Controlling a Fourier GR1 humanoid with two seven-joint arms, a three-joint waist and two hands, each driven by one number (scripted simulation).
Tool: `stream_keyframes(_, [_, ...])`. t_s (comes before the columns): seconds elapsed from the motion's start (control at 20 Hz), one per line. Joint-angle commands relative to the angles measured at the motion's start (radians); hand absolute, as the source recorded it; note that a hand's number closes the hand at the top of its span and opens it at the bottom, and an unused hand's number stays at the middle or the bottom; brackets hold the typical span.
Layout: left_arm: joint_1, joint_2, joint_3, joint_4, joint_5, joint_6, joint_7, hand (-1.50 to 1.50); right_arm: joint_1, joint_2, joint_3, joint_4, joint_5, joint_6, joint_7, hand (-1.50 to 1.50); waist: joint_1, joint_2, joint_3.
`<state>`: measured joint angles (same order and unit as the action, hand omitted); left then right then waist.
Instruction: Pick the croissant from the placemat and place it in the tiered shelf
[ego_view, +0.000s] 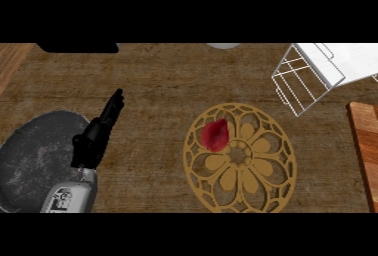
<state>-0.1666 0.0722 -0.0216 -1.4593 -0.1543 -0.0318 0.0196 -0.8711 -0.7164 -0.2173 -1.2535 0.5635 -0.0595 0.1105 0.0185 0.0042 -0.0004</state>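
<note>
On the round golden openwork placemat sits the dark red croissant, untouched. I've got my left black hand hovering beside it, fingers straight, holding nothing. Reach comes next, then the white wire tiered shelf.

No readable text, label, brand, number or sign shows on anything on the counter
</note>
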Motion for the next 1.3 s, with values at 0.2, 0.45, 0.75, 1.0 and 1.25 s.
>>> stream_keyframes(0.2, [-0.012, 0.011, 0.007, -0.016, 0.019, -0.026, 0.022, 0.0, -0.11, 0.088, -0.141, 0.22, -0.158, -0.062, -0.115, 1.5, 0.013, 0.0, 0.002])
stream_keyframes(0.45, [0.013, -0.016, -0.01, 0.01, -0.01, 0.006, -0.014, 0.0, -0.179, 0.064, -0.16, 0.45, -0.157, -0.093, -0.269, 1.5, 0.004, 0.002, 0.001])
stream_keyframes(0.75, [-0.043, -0.028, -0.011, 0.016, -0.026, 0.025, 0.027, 0.0, -0.215, 0.052, -0.174, 0.582, -0.172, -0.111, -0.396, 1.5, -0.001, 0.002, 0.001])
stream_keyframes(1.0, [-0.039, -0.011, -0.002, 0.022, -0.011, 0.0, 0.017, 0.0, -0.21, -0.016, -0.128, 0.695, 0.003, -0.316, -0.266, -1.5, 0.017, 0.011, 0.0])
stream_keyframes(1.25, [-0.036, 0.022, 0.02, -0.025, 0.02, -0.04, 0.062, 0.0, -0.229, -0.041, -0.144, 0.791, -0.006, -0.303, -0.282, -1.5, 0.008, 0.003, 0.001])
